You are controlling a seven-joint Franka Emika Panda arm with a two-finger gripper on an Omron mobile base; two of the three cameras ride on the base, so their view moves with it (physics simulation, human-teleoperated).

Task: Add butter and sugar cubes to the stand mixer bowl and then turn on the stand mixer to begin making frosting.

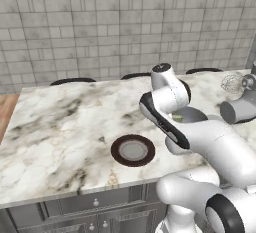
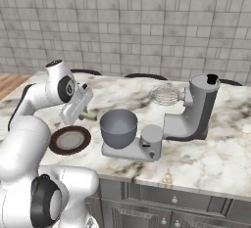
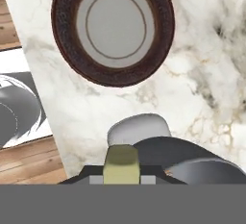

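Observation:
My gripper point(image 3: 121, 176) is shut on the butter point(image 3: 121, 161), a small pale-yellow stick held between the fingertips. In the right base view the gripper point(image 2: 86, 115) hangs over the counter between the brown plate point(image 2: 70, 140) and the stand mixer bowl point(image 2: 118, 126), just left of the bowl's rim. The deep grey bowl sits on the flat base of the stand mixer point(image 2: 196, 109), whose head is tilted up with the wire whisk point(image 2: 164, 95) in the air. In the left base view my arm hides part of the bowl point(image 1: 194, 114). The sugar cubes are out of view.
A dark brown plate point(image 3: 113, 28) with a grey centre lies on the marble counter point(image 1: 60, 127) near its front edge, below the hand. The mixer point(image 1: 242, 107) stands along the middle of the counter. A tiled wall runs behind, and chair backs point(image 1: 72, 81) show at the far edge.

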